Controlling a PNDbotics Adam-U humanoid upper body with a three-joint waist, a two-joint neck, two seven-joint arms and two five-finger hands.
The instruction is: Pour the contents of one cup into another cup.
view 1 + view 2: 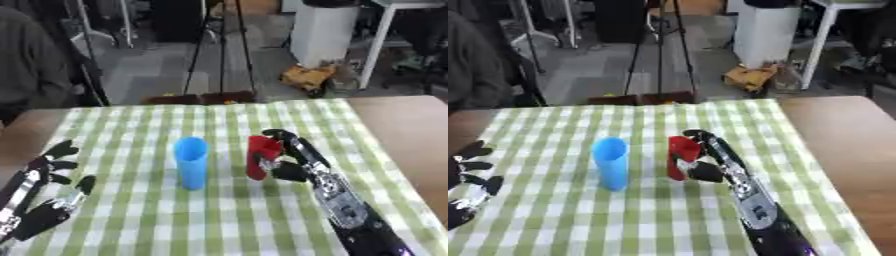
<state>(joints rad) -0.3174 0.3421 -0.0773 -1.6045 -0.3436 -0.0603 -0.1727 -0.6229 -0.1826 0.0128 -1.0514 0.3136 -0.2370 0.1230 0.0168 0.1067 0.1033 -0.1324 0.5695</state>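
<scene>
A tall blue cup (191, 162) stands upright near the middle of the green checked cloth (219, 220). Just to its right stands a red cup (260, 156), also upright. My right hand (290, 157) comes in from the lower right and wraps the red cup, fingers curled over its far side and thumb on the near side. My left hand (44, 185) rests open at the lower left, fingers spread and pointing up, well apart from both cups. What is inside either cup is hidden.
The cloth covers a wooden table (411, 130) whose bare top shows at the right. Beyond the far edge are tripod legs (219, 55), a white bin (322, 32) and a person's dark sleeve (31, 60) at the far left.
</scene>
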